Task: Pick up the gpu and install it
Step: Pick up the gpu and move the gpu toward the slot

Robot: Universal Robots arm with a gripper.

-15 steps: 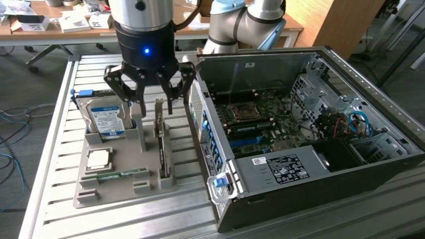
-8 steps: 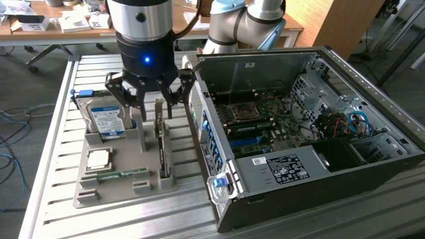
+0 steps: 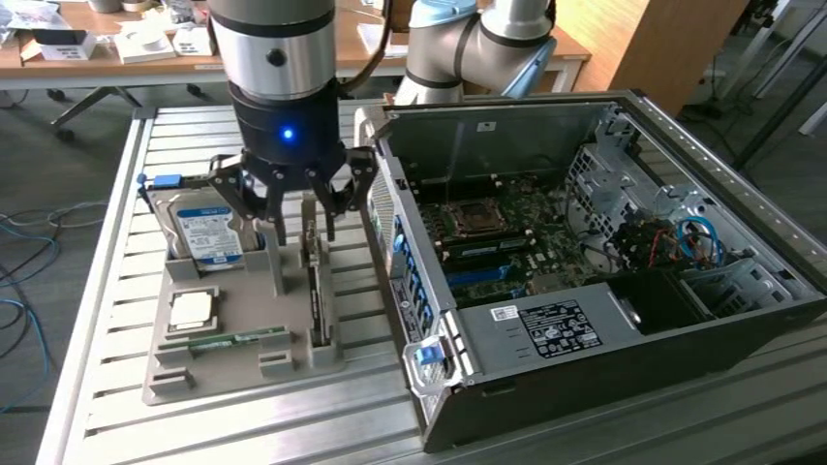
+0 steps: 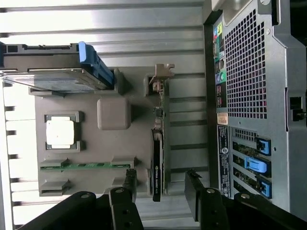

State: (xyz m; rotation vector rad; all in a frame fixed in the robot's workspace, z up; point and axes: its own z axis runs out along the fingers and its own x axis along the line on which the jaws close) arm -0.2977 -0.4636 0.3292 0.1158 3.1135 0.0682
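Over the grey holder (image 3: 232, 373) on the slatted table (image 3: 116, 203), just beside the open case (image 3: 543, 325), we note the gripper (image 3: 306, 231) hanging with jaws spread wide and holding nothing. The gpu (image 3: 317, 291) stands on edge in its holder slot, directly beneath. Its long axis runs alongside the case's rear panel, and the fingers (image 4: 194, 189) straddle its thin edge, one each side. We judge them clear of it; the card is not yet lifted.

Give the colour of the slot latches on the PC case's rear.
Blue. The slot latches on the PC case show best in the wrist view.
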